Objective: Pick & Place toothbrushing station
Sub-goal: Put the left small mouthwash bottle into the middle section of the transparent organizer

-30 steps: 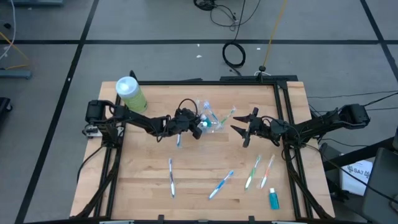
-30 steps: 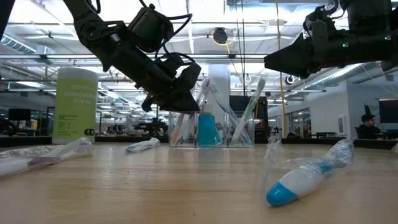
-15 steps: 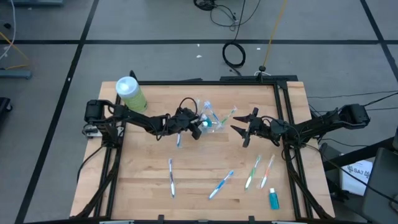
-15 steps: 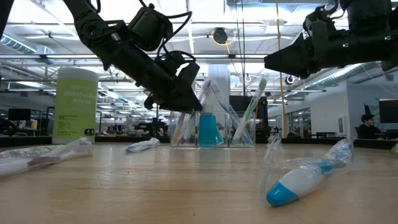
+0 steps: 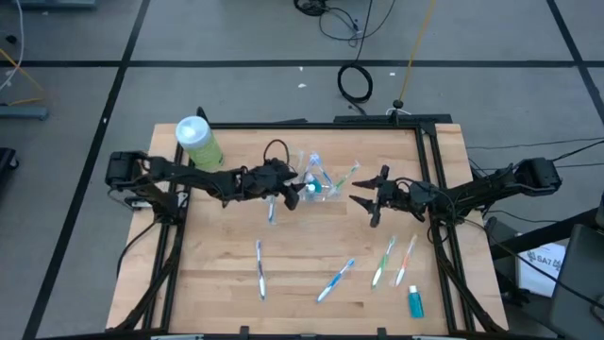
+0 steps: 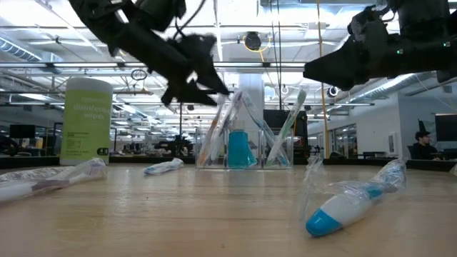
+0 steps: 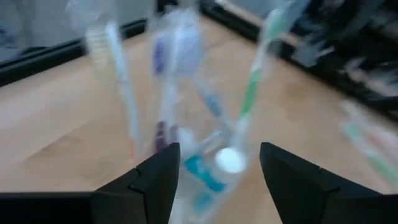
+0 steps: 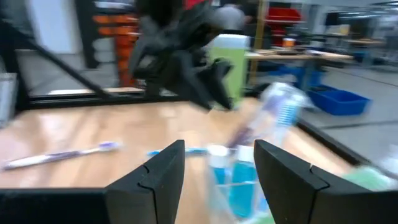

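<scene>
I've got the left gripper (image 5: 294, 192) spread empty just beside the clear cup (image 5: 321, 185) — right gripper (image 5: 370, 204) spread too, waiting opposite, ready for more toothbrushes (image 5: 260, 269).

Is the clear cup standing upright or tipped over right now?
Upright. In the low view the clear cup sits flat on the table, with toothbrushes and a teal tube standing up in it.

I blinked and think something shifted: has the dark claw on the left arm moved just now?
Yes. The left gripper has risen and pulled back from the small clear plastic cup of toothbrushes; in the low view it now sits above the cup's rim, not beside it.
</scene>
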Available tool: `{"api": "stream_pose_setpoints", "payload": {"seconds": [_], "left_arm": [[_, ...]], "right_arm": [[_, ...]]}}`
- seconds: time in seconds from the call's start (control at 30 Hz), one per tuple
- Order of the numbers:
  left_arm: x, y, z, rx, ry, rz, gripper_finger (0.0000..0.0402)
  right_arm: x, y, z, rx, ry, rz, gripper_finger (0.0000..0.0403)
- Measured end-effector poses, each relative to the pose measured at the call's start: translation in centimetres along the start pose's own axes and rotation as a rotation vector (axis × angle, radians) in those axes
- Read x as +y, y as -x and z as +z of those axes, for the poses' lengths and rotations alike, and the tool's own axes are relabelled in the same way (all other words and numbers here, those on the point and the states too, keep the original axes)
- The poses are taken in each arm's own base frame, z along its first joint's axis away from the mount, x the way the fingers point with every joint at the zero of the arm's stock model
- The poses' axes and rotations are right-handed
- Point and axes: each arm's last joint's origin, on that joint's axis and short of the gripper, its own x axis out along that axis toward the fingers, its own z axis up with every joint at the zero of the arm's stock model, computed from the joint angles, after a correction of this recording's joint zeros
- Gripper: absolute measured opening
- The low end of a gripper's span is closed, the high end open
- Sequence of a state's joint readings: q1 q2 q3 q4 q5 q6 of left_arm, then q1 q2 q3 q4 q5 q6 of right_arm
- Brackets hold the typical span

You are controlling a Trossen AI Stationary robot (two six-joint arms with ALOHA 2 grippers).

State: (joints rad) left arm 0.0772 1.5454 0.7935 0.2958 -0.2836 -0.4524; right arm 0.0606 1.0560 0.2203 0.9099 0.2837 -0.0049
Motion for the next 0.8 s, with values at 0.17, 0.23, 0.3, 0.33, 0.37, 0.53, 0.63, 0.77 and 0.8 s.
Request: {"api": "stream_pose_setpoints", "payload": {"seconds": [0.17, 0.23, 0.3, 0.33, 0.37, 0.53, 0.63, 0.77, 0.8], "left_arm": [[-0.8, 2.7, 2.0, -0.01, 0.017, -0.155, 0.0214], [-1.2, 3.6, 2.4, -0.016, -0.006, -0.206, 0.0209], [-1.6, 4.4, 2.8, -0.028, -0.05, -0.231, 0.0205], [-1.7, 4.7, 2.8, -0.03, -0.074, -0.238, 0.0203], [-1.9, 4.9, 2.9, -0.041, -0.092, -0.248, 0.0201], [-2.1, 5.4, 3.0, -0.051, -0.129, -0.26, 0.0196], [-1.9, 5.3, 3.2, -0.058, -0.126, -0.254, 0.0196], [-1.7, 5.2, 3.3, -0.06, -0.113, -0.241, 0.0195], [-1.7, 5.2, 3.3, -0.058, -0.112, -0.24, 0.0195]], "right_arm": [[0.3, 0.0, 0.5, -0.044, -0.064, 0.098, 0.0187], [0.4, 0.0, 0.5, -0.044, -0.119, 0.14, 0.0187], [0.9, -0.1, 0.7, -0.022, -0.159, 0.172, 0.0187], [1.2, -0.3, 0.9, -0.008, -0.164, 0.19, 0.0187], [1.6, -0.5, 1.2, 0.012, -0.165, 0.207, 0.0187], [4.4, -1.5, 3.2, 0.203, -0.179, 0.237, 0.0183], [5.7, -1.7, 4.6, 0.406, -0.203, 0.189, 0.0181], [7.3, -1.4, 6.1, 0.649, -0.337, 0.138, 0.0181], [7.7, -1.3, 6.2, 0.709, -0.376, 0.146, 0.0181]]}}
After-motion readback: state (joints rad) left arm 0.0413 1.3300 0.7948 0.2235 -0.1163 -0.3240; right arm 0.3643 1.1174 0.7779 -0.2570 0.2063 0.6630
